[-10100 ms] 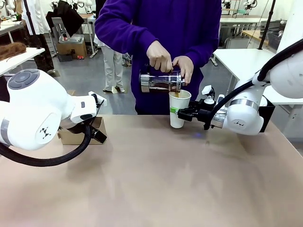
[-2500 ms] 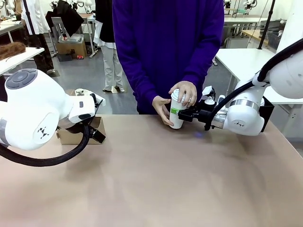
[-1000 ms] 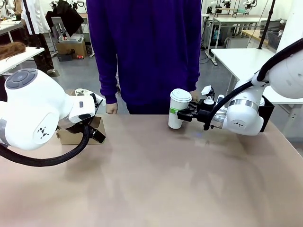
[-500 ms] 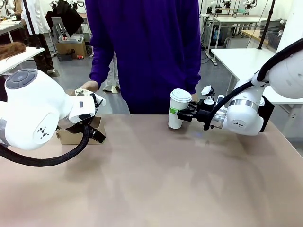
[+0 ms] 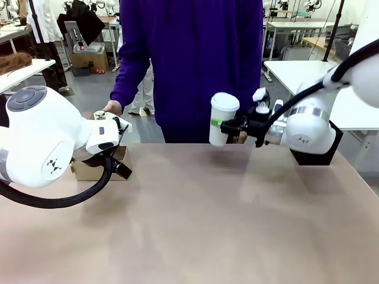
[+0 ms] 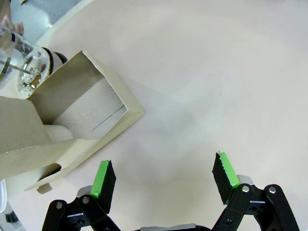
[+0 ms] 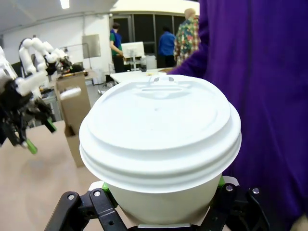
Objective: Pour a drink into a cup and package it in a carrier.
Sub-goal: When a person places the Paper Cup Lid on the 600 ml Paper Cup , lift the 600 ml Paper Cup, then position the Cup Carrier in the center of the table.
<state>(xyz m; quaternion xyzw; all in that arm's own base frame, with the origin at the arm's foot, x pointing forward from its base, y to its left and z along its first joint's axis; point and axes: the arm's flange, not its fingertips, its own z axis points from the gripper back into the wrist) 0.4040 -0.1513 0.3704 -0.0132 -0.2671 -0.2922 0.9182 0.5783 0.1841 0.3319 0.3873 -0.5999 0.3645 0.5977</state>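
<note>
One broad beige counter [image 5: 195, 225] runs across the front view. A person in a purple sweater [image 5: 195, 59] stands at its far edge, at twelve o'clock. The bulky white left arm [image 5: 41, 142] sits at nine o'clock and the white right arm [image 5: 305, 127] comes in from three o'clock. A black square box [image 5: 317, 155] shows just behind the right arm.

The small brown cardboard carrier [image 5: 89, 171] rests on the counter at nine o'clock, partly hidden by the left arm. In the left wrist view its open compartments lie at ten o'clock. The left gripper [image 6: 164, 174] hangs over bare counter just beside it, jaws spread wide and grasping nothing.

The right gripper [image 5: 227, 125] is clenched on the tall white paper cup with its white dome lid [image 5: 223, 118], at about one o'clock. It holds the cup upright and clear of the counter, near the far edge.

The person's hand [image 5: 112, 107] is near the carrier at ten o'clock. A clear, metal-banded jug [image 6: 19, 62] sits just beyond the carrier.
</note>
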